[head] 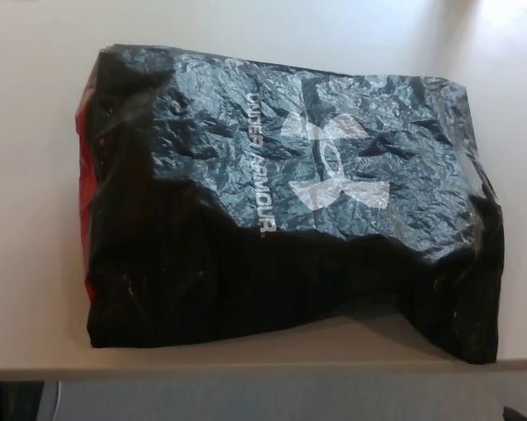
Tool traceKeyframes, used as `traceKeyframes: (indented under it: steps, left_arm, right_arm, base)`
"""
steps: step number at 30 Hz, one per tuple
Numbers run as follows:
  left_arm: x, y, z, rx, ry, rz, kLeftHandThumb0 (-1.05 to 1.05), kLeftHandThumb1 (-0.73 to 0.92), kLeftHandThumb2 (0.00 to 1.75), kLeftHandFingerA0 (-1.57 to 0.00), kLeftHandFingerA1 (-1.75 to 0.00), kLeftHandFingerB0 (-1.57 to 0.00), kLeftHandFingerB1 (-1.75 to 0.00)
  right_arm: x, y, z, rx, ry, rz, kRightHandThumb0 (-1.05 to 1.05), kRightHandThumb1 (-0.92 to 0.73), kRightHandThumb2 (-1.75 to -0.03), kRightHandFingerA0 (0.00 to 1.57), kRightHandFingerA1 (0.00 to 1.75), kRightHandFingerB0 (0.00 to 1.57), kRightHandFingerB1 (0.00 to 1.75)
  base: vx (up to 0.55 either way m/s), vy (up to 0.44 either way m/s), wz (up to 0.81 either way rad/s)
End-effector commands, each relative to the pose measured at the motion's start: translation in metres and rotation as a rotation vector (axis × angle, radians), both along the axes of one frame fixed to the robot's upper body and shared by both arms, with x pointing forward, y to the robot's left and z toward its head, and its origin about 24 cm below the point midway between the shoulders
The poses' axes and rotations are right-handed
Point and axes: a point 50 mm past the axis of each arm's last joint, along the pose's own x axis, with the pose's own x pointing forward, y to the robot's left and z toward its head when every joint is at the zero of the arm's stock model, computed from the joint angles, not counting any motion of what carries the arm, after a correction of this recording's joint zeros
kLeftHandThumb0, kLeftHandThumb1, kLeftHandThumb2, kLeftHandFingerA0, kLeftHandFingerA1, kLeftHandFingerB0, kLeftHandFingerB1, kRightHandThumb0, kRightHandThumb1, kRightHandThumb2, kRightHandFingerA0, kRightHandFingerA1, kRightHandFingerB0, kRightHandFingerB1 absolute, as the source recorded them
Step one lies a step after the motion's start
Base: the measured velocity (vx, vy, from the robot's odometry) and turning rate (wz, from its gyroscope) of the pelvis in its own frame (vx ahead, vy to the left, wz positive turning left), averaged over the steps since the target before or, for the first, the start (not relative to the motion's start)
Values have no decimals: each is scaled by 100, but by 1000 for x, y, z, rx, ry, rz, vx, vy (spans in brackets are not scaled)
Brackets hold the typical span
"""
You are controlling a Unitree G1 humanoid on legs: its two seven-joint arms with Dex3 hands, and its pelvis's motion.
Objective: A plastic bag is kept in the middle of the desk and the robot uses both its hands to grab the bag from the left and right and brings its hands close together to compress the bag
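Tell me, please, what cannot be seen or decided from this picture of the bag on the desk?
- Both hands: not in the head view, except a dark fingertip of the right one at the bottom right corner.
- What the bag holds: hidden by its black plastic.
- The red part on the bag's left side: mostly covered by the plastic, so I cannot tell what it is.
- The desk: cut off by the picture edges.

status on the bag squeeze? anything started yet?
Done: setup only. The black plastic bag lies on the desk, puffy and crinkled, not visibly squeezed. In hand: nothing; only the right hand's fingertip appears in the head view, away from the bag, so no grasp on the bag's left or right side. Left: bring both hands in, grab each side, and press them together. The bag's near right corner sits at the desk's front edge.
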Motion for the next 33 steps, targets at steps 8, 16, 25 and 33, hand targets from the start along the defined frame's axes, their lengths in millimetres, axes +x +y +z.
traceKeyframes:
  steps: [8, 16, 25, 33]
  left_arm:
    - [-11, -7, 107, 97, -785, -111, -71, 89, 66, -31, -45, -19, -34]
    - [-15, -11, 108, 98, -800, -80, -65, 89, 65, -34, -44, -23, -34]
    - [-28, -7, 132, -18, -883, 18, -66, 92, 68, -21, -38, -18, -32]
    - [15, 14, 209, 187, -1262, -13, -67, 92, 68, -23, -45, -18, -37]
  right_arm:
    - [1, 19, 85, -114, -621, 205, -68, -74, -109, 3, 43, 2, 32]
    - [0, 17, 88, -134, -641, 218, -68, -73, -108, 2, 42, 1, 33]
    - [-14, 20, 112, 43, -808, 204, -77, -70, -102, 0, 17, 0, 20]
    - [27, 17, 164, -47, -1022, 163, -97, -78, -108, 0, 12, 0, 3]
  base:
    - [0, 0, 0]
    - [0, 0, 0]
    - [0, 0, 0]
    - [0, 0, 0]
